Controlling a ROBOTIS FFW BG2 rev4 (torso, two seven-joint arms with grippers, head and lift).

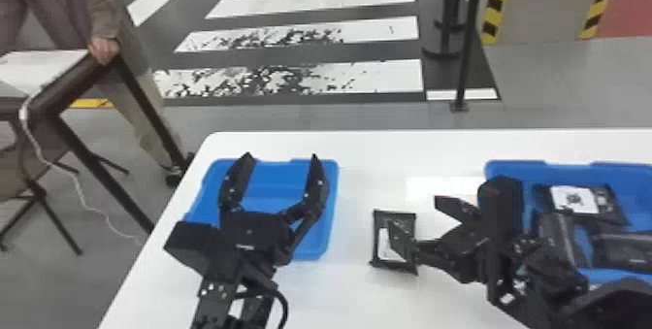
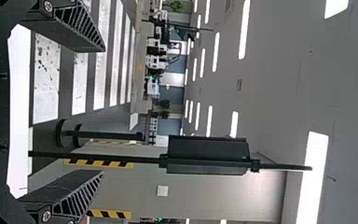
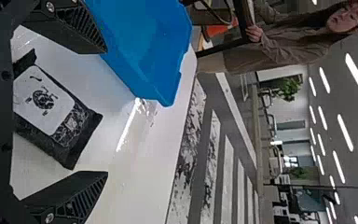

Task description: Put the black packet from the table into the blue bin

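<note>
The black packet with a white label lies on the white table between two blue bins, partly covered by a finger of my right gripper. In the right wrist view the packet lies between the spread fingers of my right gripper. My left gripper is over the left blue bin, fingers wide apart and holding nothing; its fingers also stand apart in the left wrist view, where the gripper faces the room. The left bin shows beyond the packet in the right wrist view.
Another blue bin at the right holds several black packets, with my right arm partly over it. The table's far edge runs behind the bins. Past the left edge, a person's hand rests on a dark-framed table.
</note>
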